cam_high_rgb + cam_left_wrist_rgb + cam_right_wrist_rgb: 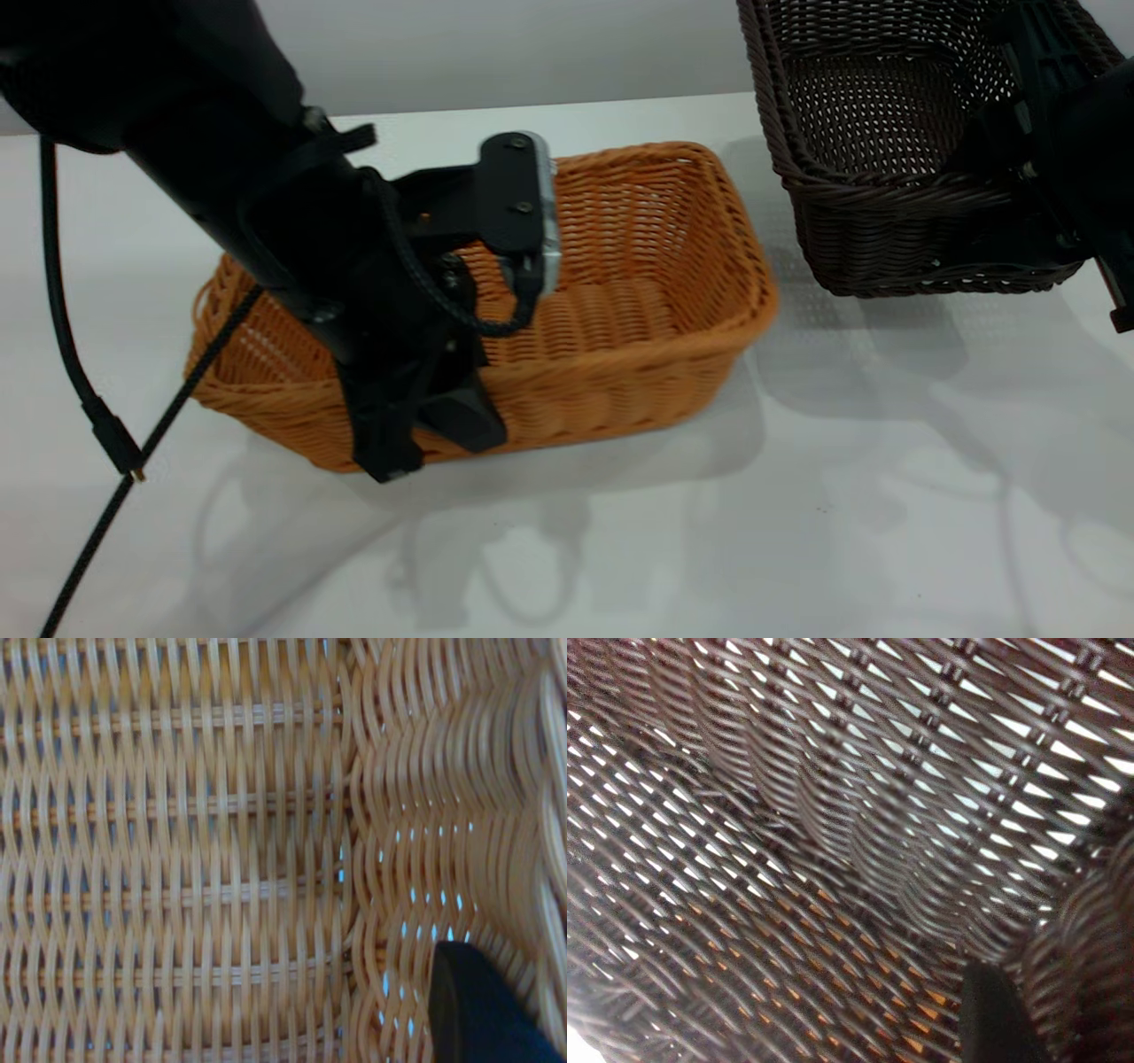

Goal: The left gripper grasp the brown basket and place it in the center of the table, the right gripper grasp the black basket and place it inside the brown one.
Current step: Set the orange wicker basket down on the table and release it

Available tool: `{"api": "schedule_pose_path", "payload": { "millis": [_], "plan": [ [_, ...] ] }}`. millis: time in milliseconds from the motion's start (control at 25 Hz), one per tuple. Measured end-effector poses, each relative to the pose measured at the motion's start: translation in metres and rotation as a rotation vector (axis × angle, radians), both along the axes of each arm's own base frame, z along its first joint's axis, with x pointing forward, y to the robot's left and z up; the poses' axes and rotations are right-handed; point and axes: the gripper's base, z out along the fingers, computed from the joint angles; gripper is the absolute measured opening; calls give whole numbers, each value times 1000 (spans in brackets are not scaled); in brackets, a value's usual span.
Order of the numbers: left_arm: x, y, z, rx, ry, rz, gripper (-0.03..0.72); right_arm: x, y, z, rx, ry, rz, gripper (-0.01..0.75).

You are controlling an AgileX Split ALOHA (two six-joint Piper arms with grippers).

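The brown basket (pixel 638 257) sits near the middle of the table (pixel 797 532), open side up. My left gripper (pixel 430 434) is shut on its front wall, left of the middle. The left wrist view shows one black finger (pixel 487 1010) against the tan weave (pixel 177 859) inside. The black basket (pixel 877 133) hangs tilted in the air at the upper right, beyond the brown basket's right end, casting a shadow on the table. My right gripper (pixel 1028 124) is shut on its front wall. The right wrist view shows one finger (pixel 992 1019) against the dark weave (pixel 833 815), with orange showing through the holes.
A black cable (pixel 89 408) hangs from the left arm down over the table's left part. The table's rear edge meets a grey wall (pixel 532 53) behind the baskets.
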Motion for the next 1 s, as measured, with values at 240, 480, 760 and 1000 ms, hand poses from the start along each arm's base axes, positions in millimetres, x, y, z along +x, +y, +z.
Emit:
{"api": "schedule_pose_path", "payload": {
  "millis": [240,480,760,1000],
  "plan": [
    [-9,-20,2,-43,-17,28,95,12,1,13,-9,-61,23,268],
    [-13,-22,2,-41,-2,8,95,17,-2,17,-8,-67,18,267],
    [-15,-22,2,-38,19,-11,95,18,-32,17,-16,-66,-4,267],
    [-17,-22,0,-35,47,-20,95,17,-40,17,-24,-63,8,266]
  ]
}}
